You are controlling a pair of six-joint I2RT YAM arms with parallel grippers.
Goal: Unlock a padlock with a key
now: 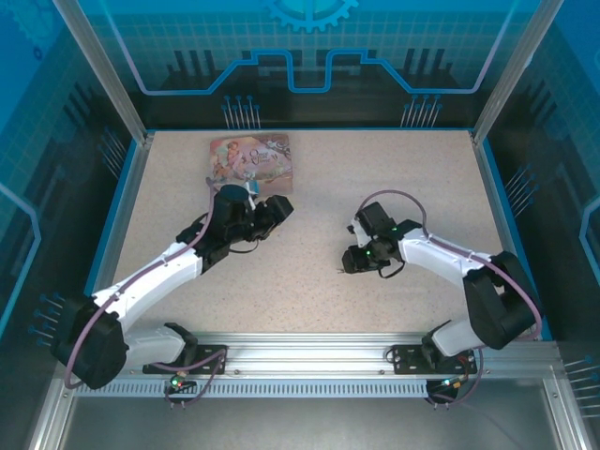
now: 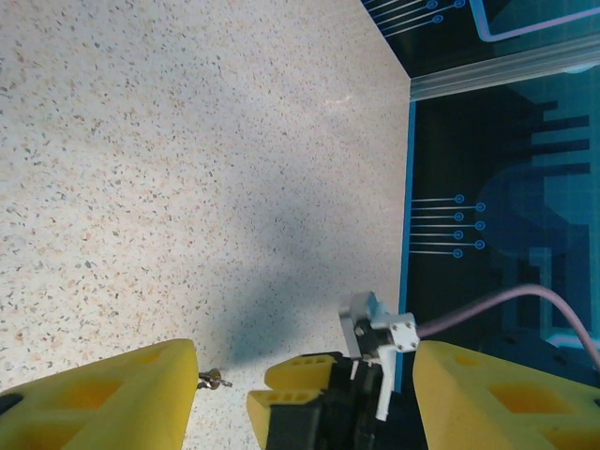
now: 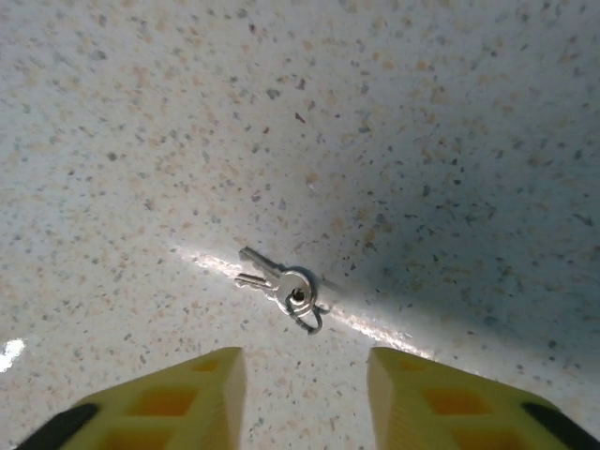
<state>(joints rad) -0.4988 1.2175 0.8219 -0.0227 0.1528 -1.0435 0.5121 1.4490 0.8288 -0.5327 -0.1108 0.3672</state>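
My right gripper (image 3: 302, 361) is spread, its two yellow fingers (image 3: 169, 398) parted and low over the speckled table (image 3: 141, 112). The key (image 3: 281, 289) lies flat on the table just ahead of the gap between those fingers, apart from both. It sits on a small ring with a second key, blades pointing away to the left in the right wrist view.

From the top camera, that gripper (image 1: 345, 261) points left near the middle of the table. My left gripper (image 2: 305, 352) also has its fingers wide apart, above the table. From above it (image 1: 279, 206) hangs just below the near right corner of the pink tin box (image 1: 250, 157), well apart from the right gripper.
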